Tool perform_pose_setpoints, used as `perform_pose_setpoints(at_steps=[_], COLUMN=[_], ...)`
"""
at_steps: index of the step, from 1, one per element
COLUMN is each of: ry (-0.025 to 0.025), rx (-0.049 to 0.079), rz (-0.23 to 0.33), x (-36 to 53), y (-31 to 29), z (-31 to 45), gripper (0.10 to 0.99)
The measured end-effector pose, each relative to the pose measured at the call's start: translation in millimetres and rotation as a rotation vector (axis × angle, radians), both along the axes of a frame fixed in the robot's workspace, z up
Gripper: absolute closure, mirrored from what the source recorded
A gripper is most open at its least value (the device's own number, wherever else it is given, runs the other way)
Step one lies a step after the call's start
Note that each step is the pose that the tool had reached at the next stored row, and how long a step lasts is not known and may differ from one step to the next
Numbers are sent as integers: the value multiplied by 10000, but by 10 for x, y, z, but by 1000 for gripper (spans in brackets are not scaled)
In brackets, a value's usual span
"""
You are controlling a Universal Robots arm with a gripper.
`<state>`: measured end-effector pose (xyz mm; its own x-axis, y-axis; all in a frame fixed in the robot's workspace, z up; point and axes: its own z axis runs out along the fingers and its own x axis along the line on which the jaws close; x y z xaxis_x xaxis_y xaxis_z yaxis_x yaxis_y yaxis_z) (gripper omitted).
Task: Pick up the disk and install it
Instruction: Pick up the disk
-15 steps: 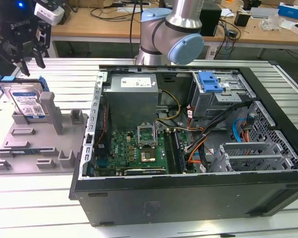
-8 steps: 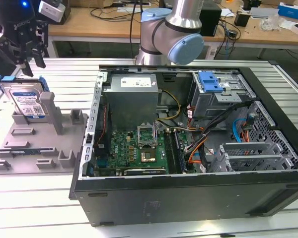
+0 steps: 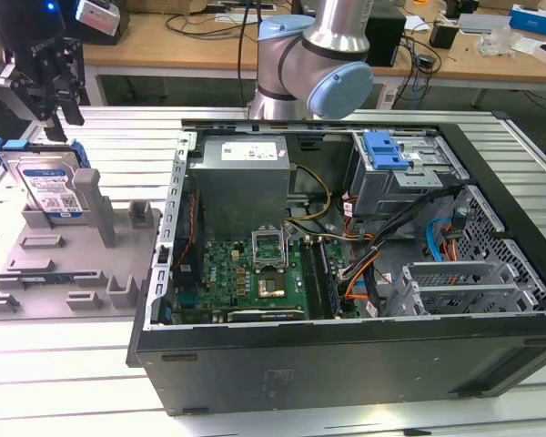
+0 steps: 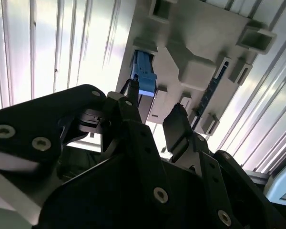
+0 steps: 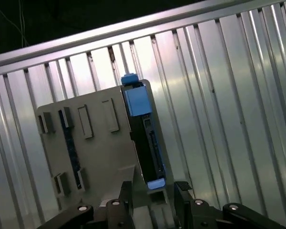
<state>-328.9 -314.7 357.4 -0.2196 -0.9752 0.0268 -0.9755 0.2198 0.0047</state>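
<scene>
Open computer case (image 3: 346,364) sits beside grey fixture (image 3: 50,273).

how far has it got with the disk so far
Nothing looks done yet: the disk stands on edge in the grey holder, outside the computer case. In hand: the gripper hovers open just above it, gripping nothing. Left: both the pick-up and the install.

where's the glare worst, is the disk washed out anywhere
Second wrist view: glare whitens the ribbed table, the gripper is a dark silhouette, the disk shows clear blue. First wrist view: bright streaks along the table ribs, disk not washed out. Exterior view: glaring white table at the left and bottom, no glare on the disk.
</scene>
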Motion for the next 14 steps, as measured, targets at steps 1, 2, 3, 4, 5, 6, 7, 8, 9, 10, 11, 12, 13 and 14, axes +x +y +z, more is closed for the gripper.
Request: perform_pose_setpoints(at_steps=[1, 2, 3, 4, 5, 6, 7, 8, 9, 10, 11, 12, 13, 14], ry=[-13, -23, -50, -52, -53, -54, -54, -53, -54, -52, -55, -53, -57, -57], rx=[0, 0, 7, 10, 10, 10, 12, 16, 16, 16, 16, 16, 16, 16], rz=[217, 373, 792, 932, 933, 933, 935, 990, 1116, 1312, 1405, 1405, 1404, 1405], x=[0, 0, 1, 0, 0, 0, 4, 5, -6, -14, -52, -119, -164, -228], y=[0, 0, 0, 1, 2, 4, 21, 66, 71, 73, 78, 82, 85, 86], z=[-3, -5, -12, -14, -14, -14, -15, -17, -19, -26, -34, -38, -42, -46], gripper=[604, 604, 604, 604, 604, 604, 604, 604, 604, 604, 604, 604, 604, 604])
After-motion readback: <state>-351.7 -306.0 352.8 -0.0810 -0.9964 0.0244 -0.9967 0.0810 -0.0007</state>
